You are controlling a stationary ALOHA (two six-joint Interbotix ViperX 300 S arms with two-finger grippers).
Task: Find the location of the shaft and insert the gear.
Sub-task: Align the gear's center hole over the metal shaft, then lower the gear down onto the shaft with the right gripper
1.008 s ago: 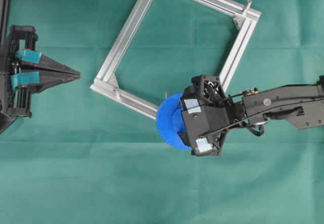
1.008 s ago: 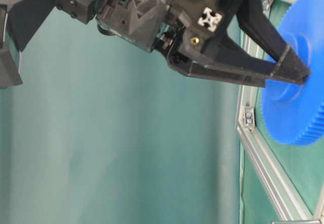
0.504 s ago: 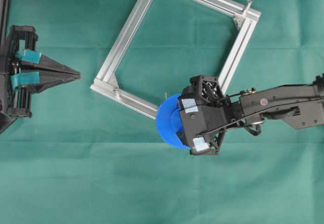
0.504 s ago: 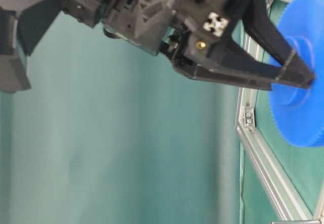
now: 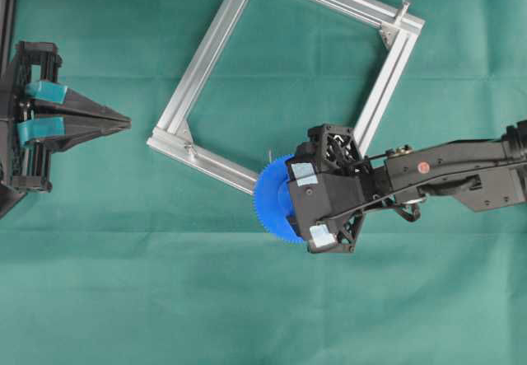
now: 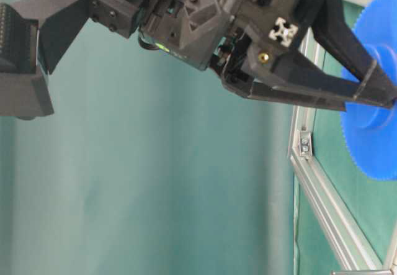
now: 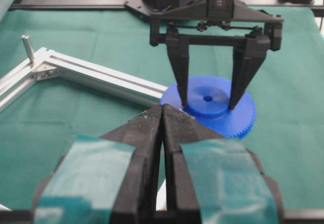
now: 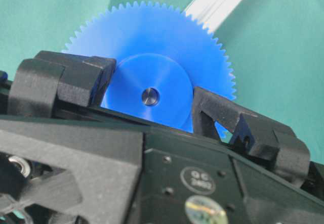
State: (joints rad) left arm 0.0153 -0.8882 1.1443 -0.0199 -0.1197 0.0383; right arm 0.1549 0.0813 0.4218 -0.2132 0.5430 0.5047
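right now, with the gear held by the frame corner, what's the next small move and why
probably lower the gear onto the shaft. the right jaws grip its hub, and from the right wrist the shaft's metal end shows inside the centre hole. already lined up, so just lower.

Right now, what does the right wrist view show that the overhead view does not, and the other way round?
Only the right wrist view shows a silver metal end inside the centre hole of the gear's hub. Only the overhead view shows the whole square aluminium frame, its upright silver peg and the closed left hand. Both show the bright blue toothed plastic gear, a frame bar and the green cloth, with the right hand gripping the hub.
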